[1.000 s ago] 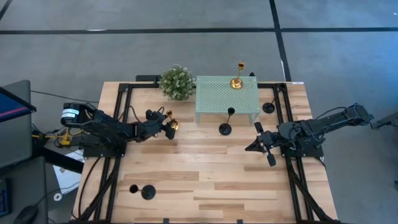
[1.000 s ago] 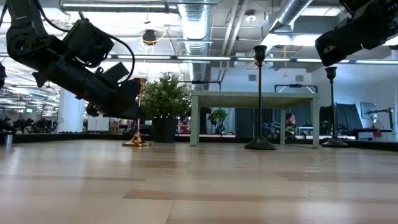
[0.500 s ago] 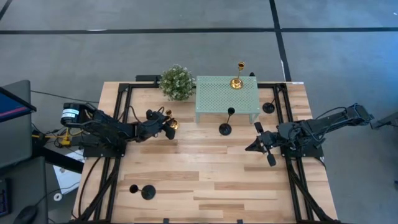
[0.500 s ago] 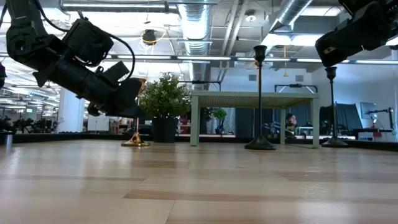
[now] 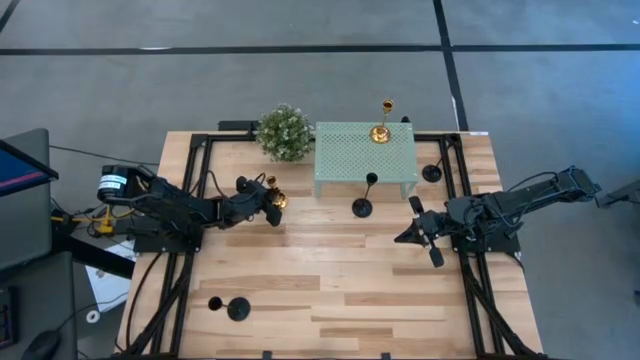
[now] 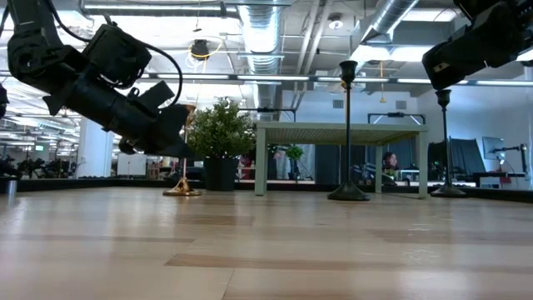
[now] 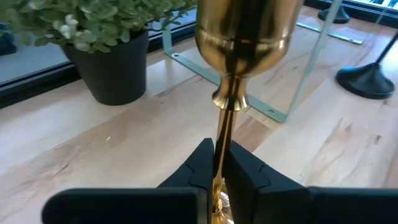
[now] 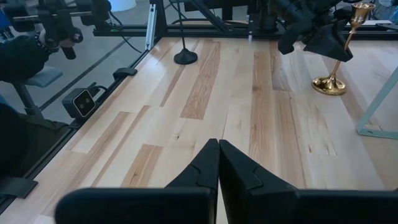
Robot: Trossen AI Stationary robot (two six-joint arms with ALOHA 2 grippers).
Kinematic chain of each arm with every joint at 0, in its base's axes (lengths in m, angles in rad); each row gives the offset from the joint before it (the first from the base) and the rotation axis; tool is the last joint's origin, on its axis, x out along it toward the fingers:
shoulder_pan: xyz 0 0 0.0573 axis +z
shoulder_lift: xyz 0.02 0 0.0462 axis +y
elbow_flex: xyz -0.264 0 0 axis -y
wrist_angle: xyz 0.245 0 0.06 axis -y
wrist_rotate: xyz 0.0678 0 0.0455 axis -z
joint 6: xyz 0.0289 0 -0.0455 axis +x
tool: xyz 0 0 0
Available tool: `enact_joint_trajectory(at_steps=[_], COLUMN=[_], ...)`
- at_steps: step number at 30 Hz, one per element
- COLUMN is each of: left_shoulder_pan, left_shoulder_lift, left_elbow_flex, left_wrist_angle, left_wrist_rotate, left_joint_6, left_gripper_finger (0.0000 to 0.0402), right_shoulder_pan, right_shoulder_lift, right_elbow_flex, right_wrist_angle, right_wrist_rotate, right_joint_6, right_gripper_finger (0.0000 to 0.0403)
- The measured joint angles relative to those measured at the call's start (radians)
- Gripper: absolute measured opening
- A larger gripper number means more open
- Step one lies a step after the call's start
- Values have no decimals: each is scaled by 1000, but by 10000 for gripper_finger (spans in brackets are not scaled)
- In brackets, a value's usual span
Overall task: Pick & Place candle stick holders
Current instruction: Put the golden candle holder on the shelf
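Gold candle stick holder [image 7: 239, 43] between left jaws

Shiny gold candle stick holder [image 7: 231, 93] in the left wrist view: cup top cut off by the edge, base hidden behind the left pincer [image 7: 217, 163].
Same holder, low view: stem mostly hidden behind the dark left arm [image 6: 108, 83].
Leafy green plant [image 7: 81, 25]: foliage cut off above.
Right pincer [image 6: 479, 42], low view: fingertips in frame.

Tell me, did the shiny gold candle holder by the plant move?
No. The gold candle holder stands at the same spot beside the plant in the high view; only the left end effector has closed on its stem.
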Motion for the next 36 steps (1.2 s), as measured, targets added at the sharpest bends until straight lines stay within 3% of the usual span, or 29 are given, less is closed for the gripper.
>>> enact_joint_trajectory(at_steps=[11, 21, 26, 33, 36], left_shoulder_pan=[-16, -110, -133, -145, -145], left_shoulder_lift=[-7, -181, -242, -222, -207], left_elbow_flex=[1, 11, 111, 372, 467], left_wrist_angle=[1, -38, -170, -496, -548], left_wrist_rotate=[54, 67, 64, 63, 62], left_joint_6=[-28, -36, -13, 10, 79], left_gripper_finger=[17, 16, 16, 16, 17], right_shoulder_pan=[0, 0, 0, 0, 0], right_shoulder_lift=[0, 0, 0, 0, 0], right_elbow_flex=[0, 0, 0, 0, 0], right_wrist_angle=[0, 0, -1, -1, -1], right_wrist_rotate=[0, 0, 0, 0, 0], right_joint_6=[0, 0, 0, 0, 0], right_gripper_finger=[0, 0, 0, 0, 0])
